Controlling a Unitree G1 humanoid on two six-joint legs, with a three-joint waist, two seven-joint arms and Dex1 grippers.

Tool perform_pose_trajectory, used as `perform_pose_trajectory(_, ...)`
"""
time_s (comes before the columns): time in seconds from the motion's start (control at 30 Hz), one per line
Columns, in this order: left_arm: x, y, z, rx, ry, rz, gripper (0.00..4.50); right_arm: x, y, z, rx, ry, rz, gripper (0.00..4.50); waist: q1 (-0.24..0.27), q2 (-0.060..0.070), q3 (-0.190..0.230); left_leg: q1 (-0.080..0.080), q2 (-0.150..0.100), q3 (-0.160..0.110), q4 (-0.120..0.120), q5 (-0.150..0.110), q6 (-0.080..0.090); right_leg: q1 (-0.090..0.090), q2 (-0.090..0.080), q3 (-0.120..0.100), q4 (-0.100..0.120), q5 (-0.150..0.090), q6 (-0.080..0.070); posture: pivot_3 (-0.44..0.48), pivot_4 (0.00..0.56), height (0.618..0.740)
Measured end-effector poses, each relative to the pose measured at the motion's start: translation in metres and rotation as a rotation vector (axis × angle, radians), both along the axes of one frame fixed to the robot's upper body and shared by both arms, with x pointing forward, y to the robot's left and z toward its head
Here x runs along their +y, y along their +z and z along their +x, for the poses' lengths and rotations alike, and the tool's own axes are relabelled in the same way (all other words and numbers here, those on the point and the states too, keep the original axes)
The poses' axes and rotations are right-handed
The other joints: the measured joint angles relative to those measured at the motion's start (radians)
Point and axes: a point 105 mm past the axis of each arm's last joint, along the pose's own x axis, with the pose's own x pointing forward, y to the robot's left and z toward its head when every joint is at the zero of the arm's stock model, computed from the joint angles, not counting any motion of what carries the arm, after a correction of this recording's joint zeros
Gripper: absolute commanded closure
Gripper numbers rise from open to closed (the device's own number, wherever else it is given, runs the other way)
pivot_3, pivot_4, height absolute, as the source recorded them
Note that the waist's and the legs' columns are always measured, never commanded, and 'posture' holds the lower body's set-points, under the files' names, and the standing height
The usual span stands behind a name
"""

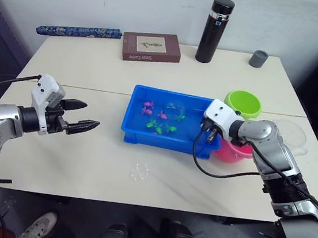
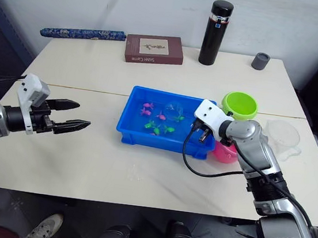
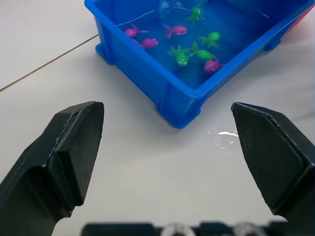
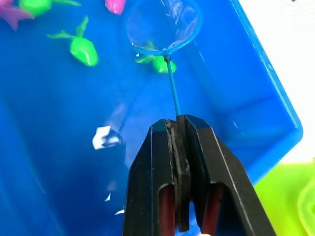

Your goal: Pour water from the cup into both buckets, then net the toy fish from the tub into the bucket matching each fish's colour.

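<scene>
The right gripper (image 4: 178,147), pinched shut on the net (image 4: 164,27) handle, holds the hoop just beyond its fingertips over a green fish (image 4: 158,63) in the tub (image 1: 139,134), while the left gripper (image 1: 81,115) waits wide open, well left.

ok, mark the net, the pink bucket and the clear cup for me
net (image 4: 163,25): right wrist view, on the mesh inside the hoop.
pink bucket (image 1: 231,153): left eye view, on its side wall.
clear cup (image 2: 282,135): right eye view, on its wall.
</scene>
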Motion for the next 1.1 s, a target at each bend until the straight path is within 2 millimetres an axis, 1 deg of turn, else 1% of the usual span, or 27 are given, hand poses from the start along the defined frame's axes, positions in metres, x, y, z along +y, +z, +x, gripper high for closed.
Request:
perform_pose_trajectory(0.07, 0.000, 0.000, 0.000, 0.001, 0.000, 0.000, 0.04, -0.002, 0.000, 0.000, -0.005, 0.003, -0.020, 4.50, 0.000, 0.000, 0.000, 0.000, 0.000, 0.000, 0.000, 0.000, 0.000, 0.000, 0.000, 0.000, 0.000, 0.000, 0.000, 0.000, 0.150, 0.740)
perform_pose_trajectory(0.23, -0.002, 0.001, 0.000, -0.005, -0.004, 0.003, 0.04, 0.001, -0.002, -0.002, 0.007, 0.021, -0.027, 4.50, 0.000, 0.000, 0.000, 0.000, 0.000, 0.000, 0.000, 0.000, 0.000, 0.000, 0.000, 0.000, 0.000, 0.000, 0.000, 0.000, 0.150, 0.740)
perform_pose_trajectory(0.4, -0.006, 0.004, -0.002, -0.020, -0.015, 0.012, 0.04, 0.016, -0.008, -0.005, 0.027, 0.057, -0.014, 4.50, -0.002, 0.000, 0.000, 0.000, 0.000, 0.000, 0.000, 0.000, 0.000, 0.000, 0.000, 0.000, 0.000, 0.000, 0.000, 0.000, 0.150, 0.740)
perform_pose_trajectory(0.5, -0.005, 0.003, -0.002, -0.013, -0.012, 0.011, 0.04, 0.019, -0.010, -0.006, 0.038, 0.058, -0.002, 4.50, -0.002, 0.000, 0.000, 0.000, 0.000, 0.000, 0.000, 0.000, 0.000, 0.000, 0.000, 0.000, 0.000, 0.000, 0.000, 0.000, 0.150, 0.740)
perform_pose_trajectory(0.57, -0.006, 0.003, -0.002, -0.012, -0.015, 0.010, 0.04, 0.025, -0.013, -0.007, 0.075, 0.054, 0.042, 4.50, -0.001, 0.000, 0.000, 0.000, 0.000, 0.000, 0.000, 0.000, 0.000, 0.000, 0.000, 0.000, 0.000, 0.000, 0.000, 0.000, 0.150, 0.740)
perform_pose_trajectory(0.73, -0.009, 0.002, -0.003, -0.009, -0.040, 0.011, 0.04, 0.017, 0.002, -0.009, 0.104, 0.006, 0.156, 4.50, 0.003, 0.000, 0.000, 0.000, 0.000, 0.000, 0.000, 0.000, 0.000, 0.000, 0.000, 0.000, 0.000, 0.000, 0.000, 0.000, 0.150, 0.740)
perform_pose_trajectory(0.9, -0.020, 0.001, -0.001, -0.010, -0.087, 0.004, 0.04, 0.006, 0.015, -0.014, 0.136, -0.026, 0.231, 4.50, 0.002, 0.000, 0.000, 0.000, 0.000, 0.000, 0.000, 0.000, 0.000, 0.000, 0.000, 0.000, 0.000, 0.000, 0.000, 0.000, 0.150, 0.740)
perform_pose_trajectory(1.1, -0.033, 0.010, 0.002, -0.050, -0.168, 0.015, 0.04, -0.005, 0.022, -0.025, 0.162, -0.029, 0.270, 4.50, 0.003, 0.000, 0.000, 0.000, 0.000, 0.000, 0.000, 0.000, 0.000, 0.000, 0.000, 0.000, 0.000, 0.000, 0.000, 0.000, 0.150, 0.740)
